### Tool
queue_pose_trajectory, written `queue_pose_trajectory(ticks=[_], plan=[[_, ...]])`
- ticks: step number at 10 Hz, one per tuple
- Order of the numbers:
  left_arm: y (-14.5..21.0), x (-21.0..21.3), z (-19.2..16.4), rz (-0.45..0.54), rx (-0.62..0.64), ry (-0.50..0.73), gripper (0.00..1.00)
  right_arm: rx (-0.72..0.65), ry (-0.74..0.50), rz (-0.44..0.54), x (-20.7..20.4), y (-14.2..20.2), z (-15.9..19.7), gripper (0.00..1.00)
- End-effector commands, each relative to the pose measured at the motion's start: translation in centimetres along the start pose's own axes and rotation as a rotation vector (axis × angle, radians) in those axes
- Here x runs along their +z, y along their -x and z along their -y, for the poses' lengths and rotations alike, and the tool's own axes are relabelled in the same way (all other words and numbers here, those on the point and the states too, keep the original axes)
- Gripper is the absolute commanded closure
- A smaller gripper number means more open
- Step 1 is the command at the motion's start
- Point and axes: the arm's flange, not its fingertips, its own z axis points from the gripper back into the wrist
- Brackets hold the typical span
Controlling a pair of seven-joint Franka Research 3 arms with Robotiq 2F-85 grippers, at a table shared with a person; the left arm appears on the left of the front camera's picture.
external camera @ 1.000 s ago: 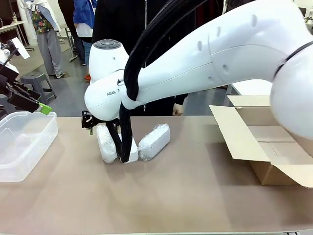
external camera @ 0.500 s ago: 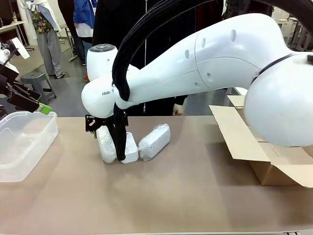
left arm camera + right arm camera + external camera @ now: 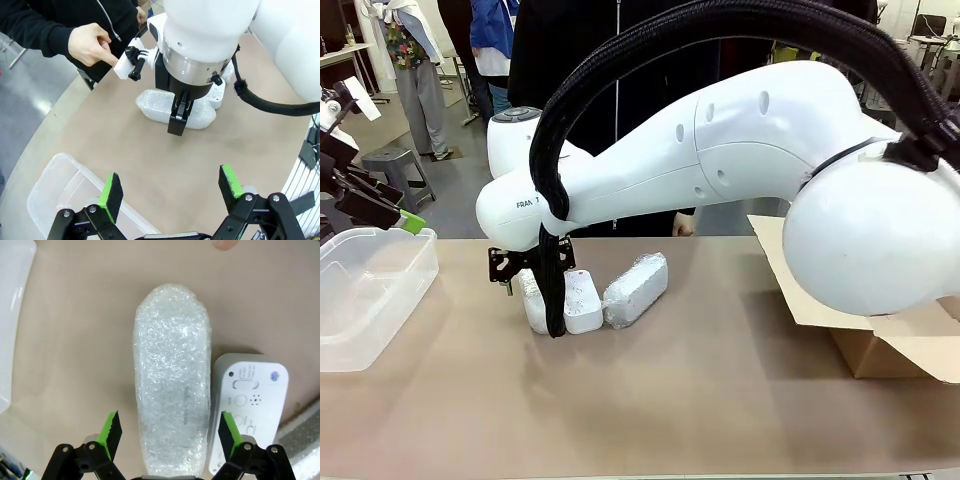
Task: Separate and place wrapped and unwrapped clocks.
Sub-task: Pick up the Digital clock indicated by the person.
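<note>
From the front, you see the right arm (image 3: 720, 150) reaching across the table (image 3: 670, 400) to three clocks lying side by side left of the middle; the first wrapped clock (image 3: 532, 305) lies nearest the clear tub (image 3: 370, 300), the bare clock (image 3: 582, 300) lies against it, and the second wrapped clock (image 3: 636, 288) rests at an angle on the bare one's other side; the right gripper (image 3: 538, 298) is low over the first wrapped clock, with one black finger above the seam between it and the bare clock; the left gripper (image 3: 400, 210) hovers above the tub; an open cardboard box (image 3: 860, 350) stands at the right, and a person in a dark jacket (image 3: 580, 60) stands at the far side

In the left wrist view, your left gripper (image 3: 171, 186) has its fingers spread wide with nothing between them, above the tub (image 3: 50, 195); farther off, the right gripper (image 3: 177, 117) is down over the first wrapped clock (image 3: 155, 105), with the bare clock (image 3: 217, 92) just beside it; the person's hand (image 3: 90, 45) is near the edge of the table

In the right wrist view, your right gripper (image 3: 170, 429) has its fingers spread, one on each side of the first wrapped clock (image 3: 172, 390); the left pad stands clear of the wrap and the right pad sits over the gap beside the bare clock (image 3: 250, 405), which lies with its buttons up; whether that pad touches either clock, you cannot tell; the second wrapped clock (image 3: 305, 435) shows at the lower right corner
</note>
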Motion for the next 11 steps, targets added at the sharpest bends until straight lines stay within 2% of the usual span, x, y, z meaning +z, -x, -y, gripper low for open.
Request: queue_pose_trajectory(ticks=[1,3,4,5,6,7,8,9,10,11], plan=[[0.05,-0.07,-0.10,0.006,0.006,0.009,0.00,0.016,0.029,0.008,-0.36,-0.93,-0.60,0.00],[0.05,-0.07,-0.10,0.006,0.006,0.009,0.00,0.028,0.040,-0.029,-0.44,-0.87,-0.75,0.00],[0.05,-0.07,-0.10,0.006,0.006,0.009,0.00,0.024,0.044,-0.018,-0.43,-0.91,-0.71,0.00],[0.05,-0.07,-0.10,0.006,0.006,0.009,0.00,0.034,0.029,-0.022,-0.44,-0.84,-0.73,0.17],[0.05,-0.07,-0.10,0.006,0.006,0.009,0.00,0.031,0.032,-0.022,-0.44,-0.89,-0.74,0.18],[0.05,-0.07,-0.10,0.006,0.006,0.009,0.00,0.031,0.033,-0.017,-0.36,-0.96,-0.77,0.35],[0.05,-0.07,-0.10,0.006,0.006,0.009,0.00,0.035,0.037,-0.014,-0.30,-1.04,-0.90,0.23],[0.05,-0.07,-0.10,0.006,0.006,0.009,0.00,0.033,0.049,-0.011,-0.30,-1.09,-0.92,0.54],[0.05,-0.07,-0.10,0.006,0.006,0.009,0.00,0.033,0.050,-0.017,-0.29,-1.12,-0.84,0.42],[0.05,-0.07,-0.10,0.006,0.006,0.009,0.00,0.030,0.048,-0.022,-0.31,-1.14,-0.75,0.72]])
